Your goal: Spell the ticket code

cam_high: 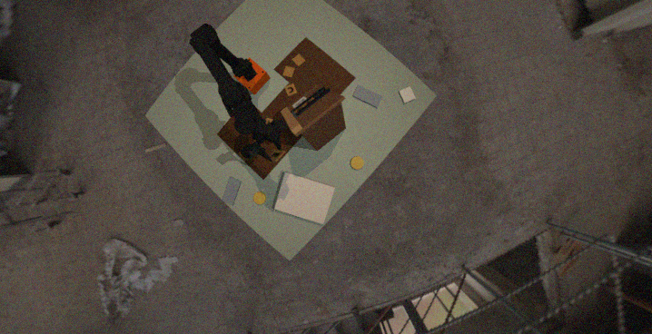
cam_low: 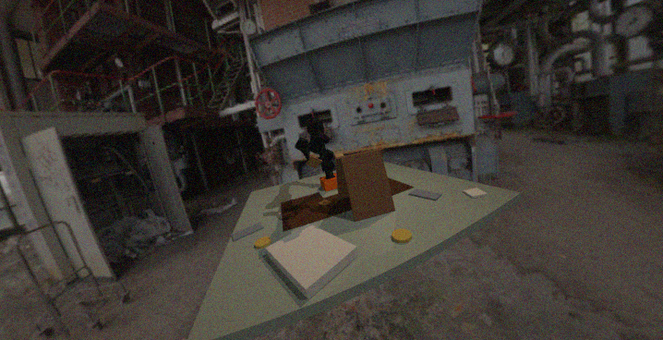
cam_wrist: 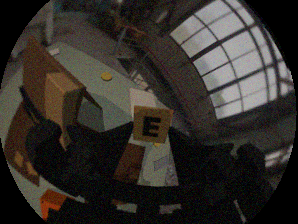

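My gripper (cam_high: 275, 153) (cam_low: 313, 161) (cam_wrist: 150, 127) is shut on a letter tile marked E (cam_wrist: 150, 120), raised above the brown surface left of the rail stand. The dark letter rail (cam_high: 311, 100) runs along the brown raised board (cam_high: 320, 112) (cam_low: 368, 185); a tan block (cam_high: 291, 121) (cam_wrist: 56, 100) stands at its near-left end. A small white strip (cam_high: 299, 103), perhaps the ticket, lies beside the rail; its print is unreadable. Other tiles lie on the brown surface: one with a dark curved letter (cam_high: 291, 89), two farther back (cam_high: 288, 72) (cam_high: 298, 60), and one partly hidden by the arm (cam_high: 269, 120). Letters in the rail cannot be read.
The orange arm base (cam_high: 255, 76) (cam_low: 328, 183) stands behind the brown surface. A large pale slab (cam_high: 304, 197) (cam_low: 310, 257), two yellow discs (cam_high: 357, 162) (cam_high: 259, 198), two grey slabs (cam_high: 367, 95) (cam_high: 232, 191) and a small white block (cam_high: 407, 94) lie on the green counter.
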You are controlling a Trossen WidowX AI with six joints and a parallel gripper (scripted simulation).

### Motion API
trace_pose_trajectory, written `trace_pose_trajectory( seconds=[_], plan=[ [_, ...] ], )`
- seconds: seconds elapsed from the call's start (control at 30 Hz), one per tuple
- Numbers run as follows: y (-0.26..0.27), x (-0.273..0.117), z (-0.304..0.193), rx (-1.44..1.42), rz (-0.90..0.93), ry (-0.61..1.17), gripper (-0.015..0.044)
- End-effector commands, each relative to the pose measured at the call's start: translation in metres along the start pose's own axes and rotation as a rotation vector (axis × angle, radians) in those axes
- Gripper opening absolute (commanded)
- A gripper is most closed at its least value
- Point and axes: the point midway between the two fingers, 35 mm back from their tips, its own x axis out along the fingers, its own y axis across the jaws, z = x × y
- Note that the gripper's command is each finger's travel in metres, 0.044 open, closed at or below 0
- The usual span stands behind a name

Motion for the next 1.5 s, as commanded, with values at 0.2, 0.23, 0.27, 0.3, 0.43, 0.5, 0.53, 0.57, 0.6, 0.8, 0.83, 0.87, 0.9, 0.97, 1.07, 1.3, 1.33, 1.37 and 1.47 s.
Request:
trace_pose_trajectory(
  seconds=[0.2, 0.23, 0.27, 0.3, 0.43, 0.5, 0.53, 0.57, 0.6, 0.8, 0.83, 0.87, 0.9, 0.97, 1.07, 1.3, 1.33, 1.37, 1.47],
  plan=[
    [0.025, -0.03, 0.068, -0.007, -0.003, -0.169, 0.0],
    [0.03, -0.033, 0.074, -0.009, 0.001, -0.184, 0.0],
    [0.034, -0.035, 0.079, -0.011, 0.006, -0.197, 0.0],
    [0.039, -0.038, 0.084, -0.012, 0.012, -0.209, 0.0],
    [0.059, -0.046, 0.103, -0.015, 0.04, -0.249, 0.0],
    [0.069, -0.05, 0.11, -0.006, 0.057, -0.262, 0.0],
    [0.074, -0.052, 0.114, 0.004, 0.067, -0.267, 0.0],
    [0.08, -0.054, 0.118, 0.015, 0.078, -0.273, 0.0],
    [0.086, -0.057, 0.121, 0.025, 0.088, -0.279, 0.0],
    [0.119, -0.074, 0.142, 0.085, 0.153, -0.309, 0.0],
    [0.125, -0.078, 0.145, 0.095, 0.164, -0.313, 0.0],
    [0.13, -0.081, 0.148, 0.105, 0.176, -0.318, 0.0],
    [0.136, -0.084, 0.151, 0.115, 0.187, -0.322, 0.0],
    [0.146, -0.09, 0.156, 0.133, 0.207, -0.329, 0.0],
    [0.156, -0.095, 0.16, 0.154, 0.225, -0.328, 0.0],
    [0.198, -0.1, 0.161, 0.196, 0.28, -0.283, 0.0],
    [0.205, -0.101, 0.161, 0.203, 0.287, -0.276, 0.0],
    [0.212, -0.101, 0.161, 0.209, 0.294, -0.268, 0.0],
    [0.231, -0.105, 0.16, 0.226, 0.314, -0.246, 0.0]
  ],
)
